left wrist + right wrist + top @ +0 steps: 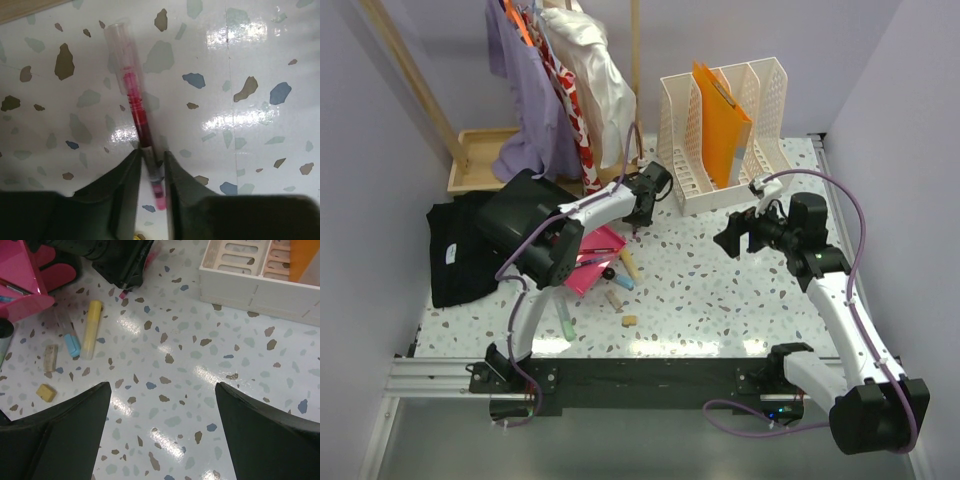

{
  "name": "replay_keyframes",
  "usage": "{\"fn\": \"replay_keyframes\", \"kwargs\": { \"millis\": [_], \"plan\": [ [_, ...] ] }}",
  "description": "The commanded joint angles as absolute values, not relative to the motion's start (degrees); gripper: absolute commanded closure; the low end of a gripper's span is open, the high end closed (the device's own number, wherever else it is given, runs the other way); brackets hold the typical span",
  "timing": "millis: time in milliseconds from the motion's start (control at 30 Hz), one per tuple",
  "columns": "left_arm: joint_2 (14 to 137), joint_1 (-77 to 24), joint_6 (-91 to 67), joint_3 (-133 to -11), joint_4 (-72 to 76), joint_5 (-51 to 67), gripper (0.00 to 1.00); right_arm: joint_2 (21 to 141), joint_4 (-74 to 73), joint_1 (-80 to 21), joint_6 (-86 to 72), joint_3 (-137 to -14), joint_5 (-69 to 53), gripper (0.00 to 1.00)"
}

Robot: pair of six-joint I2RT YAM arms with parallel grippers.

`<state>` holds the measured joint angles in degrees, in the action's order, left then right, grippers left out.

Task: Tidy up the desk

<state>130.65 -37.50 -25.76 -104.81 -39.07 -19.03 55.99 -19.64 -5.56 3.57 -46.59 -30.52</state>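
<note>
Glossy speckled white bench [700, 300] between lilac walls [360, 150], left jaws pinching a red pen [135, 100] — right jaws wide apart

The desk [720, 290] was white, speckled with grey, brown and blue chips, and its front edge was black. The file organiser [685, 150] was cream and held an orange folder [725, 125]. Left of the organiser lay a red pen [135, 107] with a clear cap, a pink holder [595, 262], a yellow highlighter [92, 329], a light-blue-capped marker [70, 342] and a tan block [46, 392]. Farther left of it were lilac, white and red-and-white patterned clothes [555, 90] and a black garment [455, 255].
</note>
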Motion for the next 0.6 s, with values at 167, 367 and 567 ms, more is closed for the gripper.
{"fn": "replay_keyframes", "kwargs": {
  "millis": [167,367,567],
  "plan": [
    [130.7,-36.8,-23.1,-103.1,-37.8,-13.3,0.97,55.7,-17.4,-4.7,3.0,-46.6,-29.7,0.1],
    [121.6,-38.0,-18.4,-95.6,-29.5,-4.9,1.0,55.6,-17.4,-4.5,3.0,-46.7,-29.6,0.1],
    [110.2,-39.5,-12.6,-87.4,-24.3,4.4,1.0,55.5,-17.5,-4.1,3.0,-46.6,-29.6,0.1]
  ]
}}
